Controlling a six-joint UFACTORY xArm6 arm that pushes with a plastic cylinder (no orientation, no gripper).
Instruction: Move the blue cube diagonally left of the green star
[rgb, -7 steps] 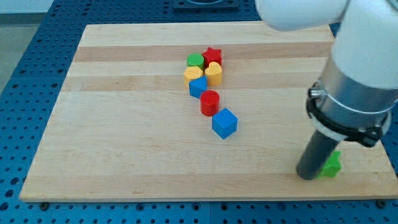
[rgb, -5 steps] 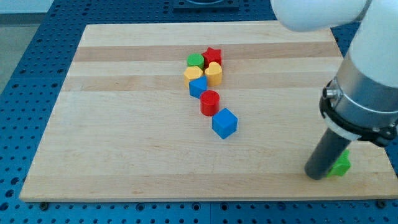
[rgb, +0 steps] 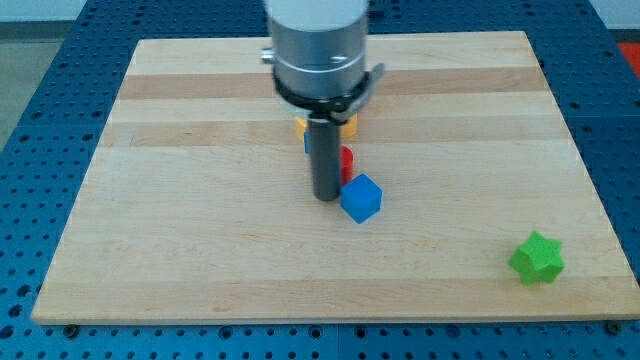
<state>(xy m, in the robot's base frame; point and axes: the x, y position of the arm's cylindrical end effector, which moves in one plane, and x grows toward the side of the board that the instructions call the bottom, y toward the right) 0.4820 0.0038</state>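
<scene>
Now my tip (rgb: 325, 196) stood touching the blue cube (rgb: 361, 197) on the side away from the green star (rgb: 537, 258). Pushing seemed about to begin; no gripper was fitted, so none could be judged.

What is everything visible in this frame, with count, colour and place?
blue cube: 1, blue, near board centre, just right of my tip.
green star: 1, green, near the view's bottom right corner of the board.
red block: 1, red, shape unclear, mostly hidden behind the rod, above the blue cube.
yellow blocks: at least 1, yellow, slivers either side of the rod under the arm body; count unclear.
wooden board: 1, light wood, fills most of the view.
blue perforated table: 1, blue, around the board.
my tip: 1, dark rod end, at the blue cube's left edge.
</scene>
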